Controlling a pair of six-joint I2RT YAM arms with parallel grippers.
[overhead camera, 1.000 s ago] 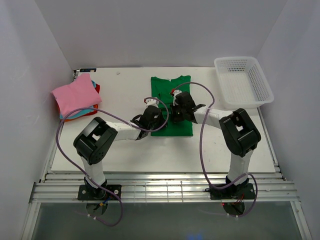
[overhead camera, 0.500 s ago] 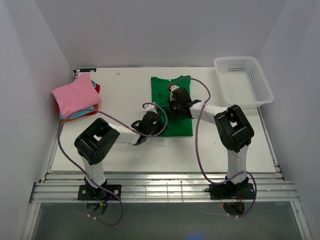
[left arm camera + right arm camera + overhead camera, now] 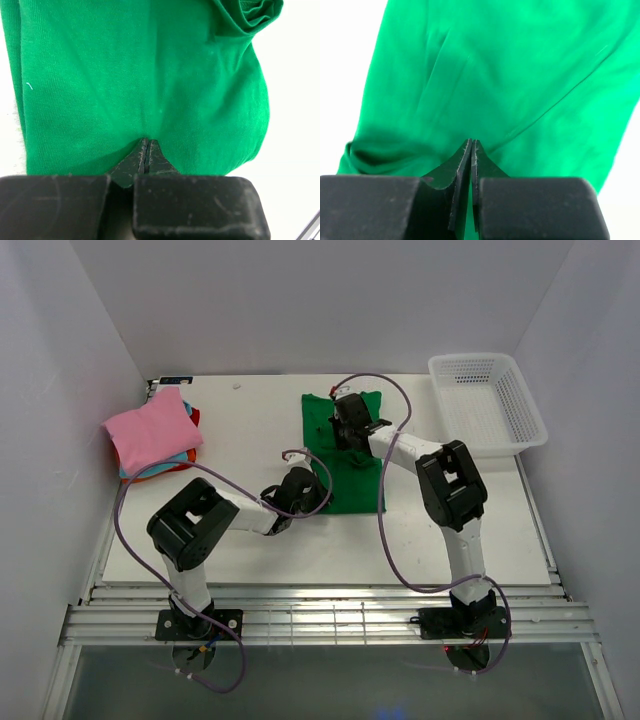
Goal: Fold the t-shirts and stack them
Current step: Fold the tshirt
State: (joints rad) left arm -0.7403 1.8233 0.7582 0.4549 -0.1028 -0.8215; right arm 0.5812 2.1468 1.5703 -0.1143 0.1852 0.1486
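One green t-shirt lies spread on the table — the left fingers clenched on its near left edge, the right fingers clenched on cloth near the collar. We see the pink-topped folded stack at the table's far left corner.

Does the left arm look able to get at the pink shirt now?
Probably not yet: its gripper is pinching the green shirt. Nothing lies between it and the pink shirt.
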